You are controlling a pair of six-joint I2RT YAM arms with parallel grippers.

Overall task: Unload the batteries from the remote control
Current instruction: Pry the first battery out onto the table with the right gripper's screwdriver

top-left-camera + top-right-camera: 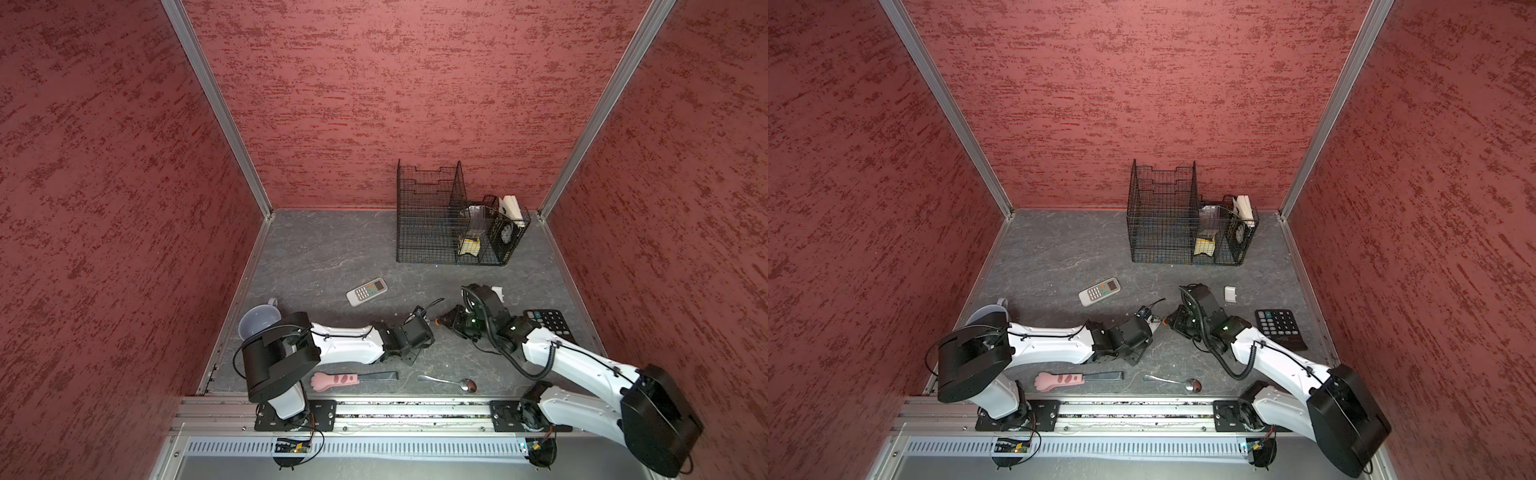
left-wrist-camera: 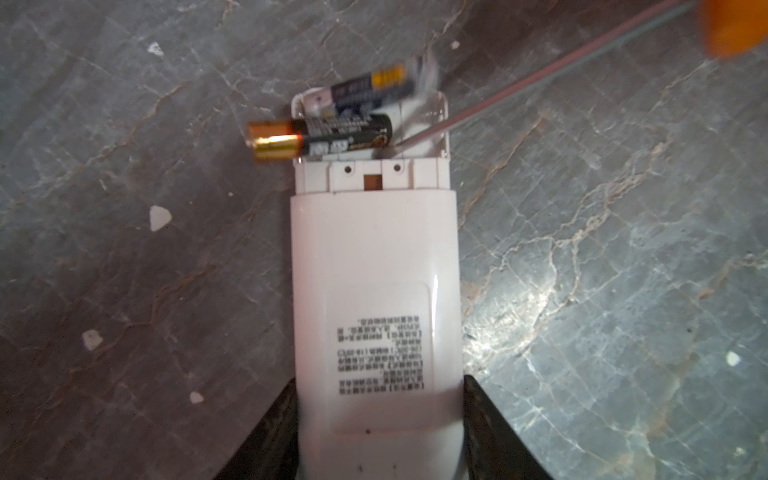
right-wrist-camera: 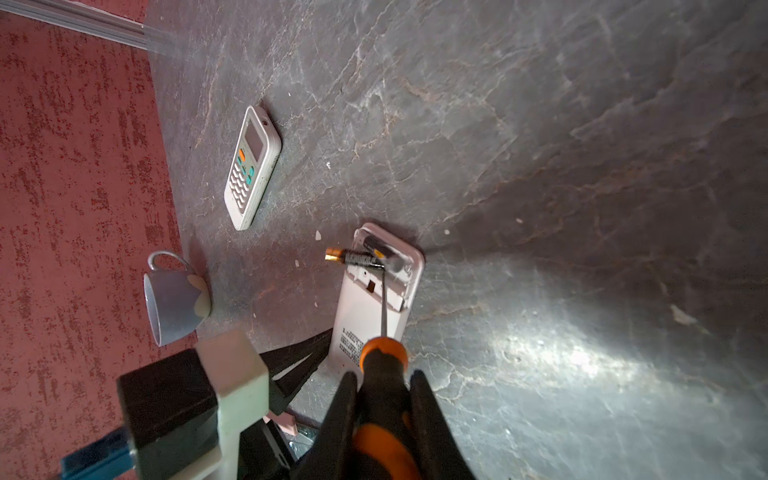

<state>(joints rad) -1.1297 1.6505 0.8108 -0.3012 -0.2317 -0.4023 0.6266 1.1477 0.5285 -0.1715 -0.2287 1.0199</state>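
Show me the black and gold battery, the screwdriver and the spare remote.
black and gold battery (image 2: 320, 139): left wrist view, on its black body.
screwdriver (image 3: 382, 353): right wrist view, on its orange handle.
spare remote (image 1: 366, 291): a top view, on its keypad.

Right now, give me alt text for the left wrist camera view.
A white remote lies face down on a gray table, gripped by the left gripper. Its compartment is open, and a screwdriver tip pries at two batteries, both partly lifted out.
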